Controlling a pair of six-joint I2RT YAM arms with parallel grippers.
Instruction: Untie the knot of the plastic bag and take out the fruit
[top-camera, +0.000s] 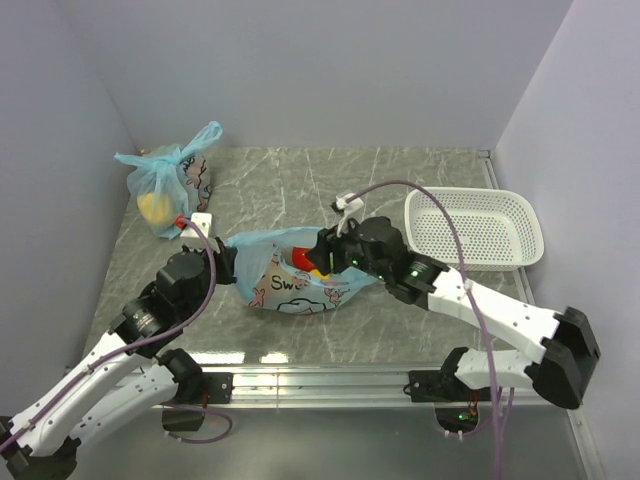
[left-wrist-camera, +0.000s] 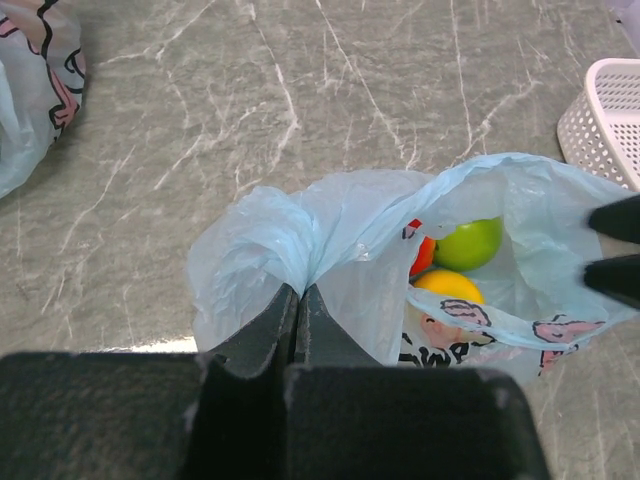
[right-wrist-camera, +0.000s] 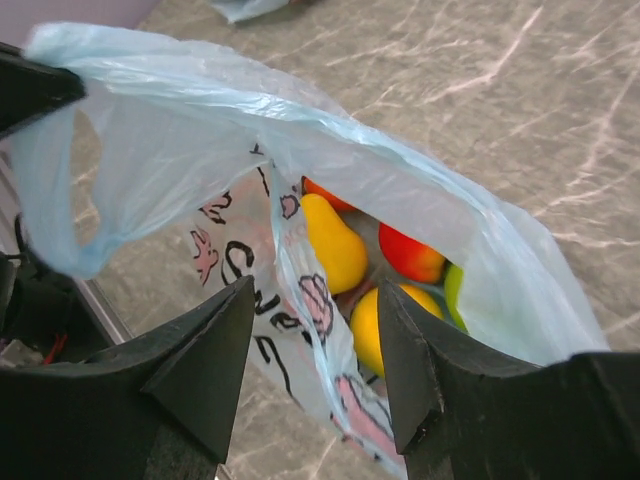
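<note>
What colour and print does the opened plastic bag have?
Translucent light blue plastic bag with dark lettering and pink cartoon figures; clearest in right wrist view.

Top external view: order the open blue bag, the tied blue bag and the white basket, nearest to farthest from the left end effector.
1. Open blue bag: pinched in the left end effector, at its right.
2. Tied blue bag: behind it, far left corner.
3. White basket: far right side.
</note>
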